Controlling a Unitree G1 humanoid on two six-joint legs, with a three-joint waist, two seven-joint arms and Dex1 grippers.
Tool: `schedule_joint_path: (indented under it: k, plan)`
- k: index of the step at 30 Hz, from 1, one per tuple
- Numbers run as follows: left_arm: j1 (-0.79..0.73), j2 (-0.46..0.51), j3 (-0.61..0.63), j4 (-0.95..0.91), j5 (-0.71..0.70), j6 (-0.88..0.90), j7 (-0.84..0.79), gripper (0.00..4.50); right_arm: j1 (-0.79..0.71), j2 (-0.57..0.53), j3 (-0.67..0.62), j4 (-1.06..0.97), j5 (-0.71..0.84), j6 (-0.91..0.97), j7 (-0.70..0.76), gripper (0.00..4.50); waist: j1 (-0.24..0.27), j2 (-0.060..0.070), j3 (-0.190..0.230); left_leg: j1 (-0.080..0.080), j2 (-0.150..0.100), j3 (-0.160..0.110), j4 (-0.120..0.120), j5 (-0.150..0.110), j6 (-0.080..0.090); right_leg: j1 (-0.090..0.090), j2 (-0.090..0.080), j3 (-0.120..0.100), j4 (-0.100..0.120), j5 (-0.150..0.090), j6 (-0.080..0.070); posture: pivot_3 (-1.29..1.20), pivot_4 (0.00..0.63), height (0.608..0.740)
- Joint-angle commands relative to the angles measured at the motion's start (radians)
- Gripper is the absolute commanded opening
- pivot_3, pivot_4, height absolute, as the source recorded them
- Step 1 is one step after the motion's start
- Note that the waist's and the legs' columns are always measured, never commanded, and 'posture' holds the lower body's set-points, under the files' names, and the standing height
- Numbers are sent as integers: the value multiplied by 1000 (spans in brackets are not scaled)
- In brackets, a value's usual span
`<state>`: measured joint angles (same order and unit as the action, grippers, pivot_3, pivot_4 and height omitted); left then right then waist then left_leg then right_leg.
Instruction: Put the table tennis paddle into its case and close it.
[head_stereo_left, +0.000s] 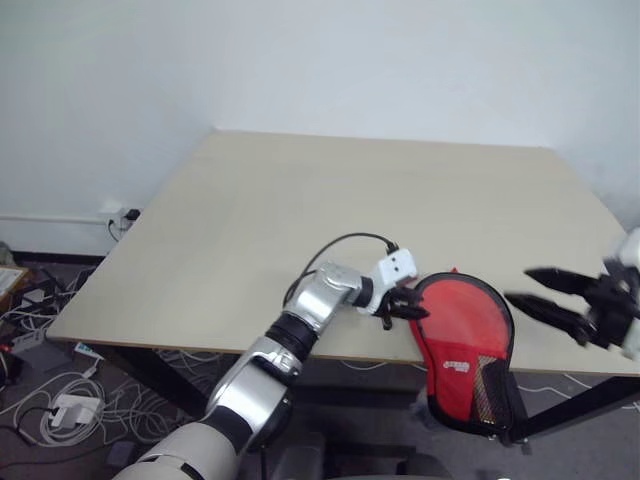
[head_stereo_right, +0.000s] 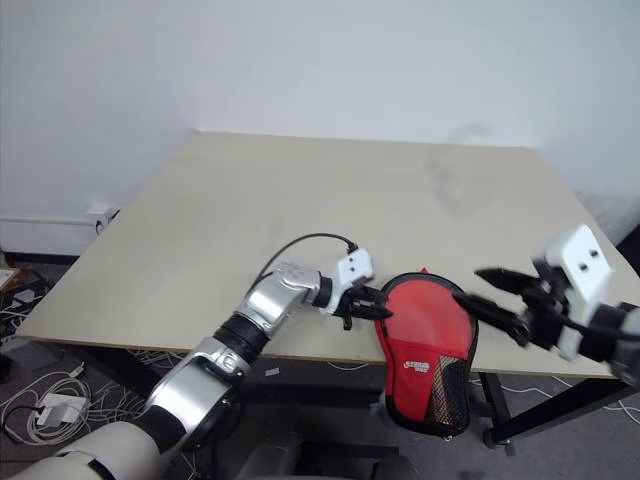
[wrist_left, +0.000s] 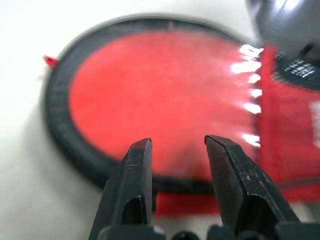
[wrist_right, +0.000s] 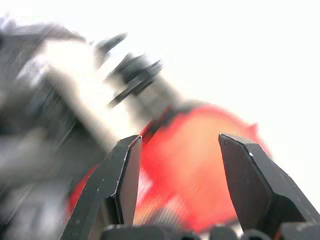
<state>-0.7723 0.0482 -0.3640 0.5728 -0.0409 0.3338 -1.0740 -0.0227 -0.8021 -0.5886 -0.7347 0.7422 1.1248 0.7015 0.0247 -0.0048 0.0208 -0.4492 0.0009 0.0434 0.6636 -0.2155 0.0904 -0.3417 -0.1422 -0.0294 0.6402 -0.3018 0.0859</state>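
hanging over the near edge of the pale beige wooden table (head_stereo_left: 300, 210), the red paddle-shaped soft case (head_stereo_left: 462, 345) with a black rim rests its round part on the tabletop, while its narrow end with the black mesh patch and small white logo droops past the edge. whether the table tennis paddle is inside it cannot be told. left gripper (head_stereo_left: 403, 306) sits at the rim of the case on the robot's left; its black fingers (wrist_left: 135, 175) stand apart, just above the rim, with nothing between them. right gripper (head_stereo_right: 495, 295) hovers in the air to the case's right, clear of it, fingers spread wide and empty, pointing toward the case.
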Motion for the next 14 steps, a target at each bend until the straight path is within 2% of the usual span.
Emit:
schedule_joint_path:
  k: [1,4,7,14]
  plan:
    - [-27,70,87,-133,-93,72,-65,1708,-119,122,193,73,-112,13,-250,2645,3,1,0,-1,0,0,0,0,0,-1,0,0,0,0,0,0,0,715]
    - [-22,162,131,-215,-137,145,-99,1708,-188,220,297,166,-178,-22,-345,2645,7,2,0,-4,-3,0,1,3,-5,-3,-1,1,2,1,2,0,0,715]
    - [51,299,155,-350,-166,227,-130,1708,-233,298,359,297,-232,-99,-382,2645,-2,3,0,-5,-5,2,1,4,-4,-7,1,5,4,2,2,0,0,715]
    - [330,577,224,-613,-192,340,-103,1708,-310,379,370,484,-276,-221,-408,2645,-22,9,4,-5,-5,3,-1,7,-3,-9,4,6,7,2,3,0,0,715]
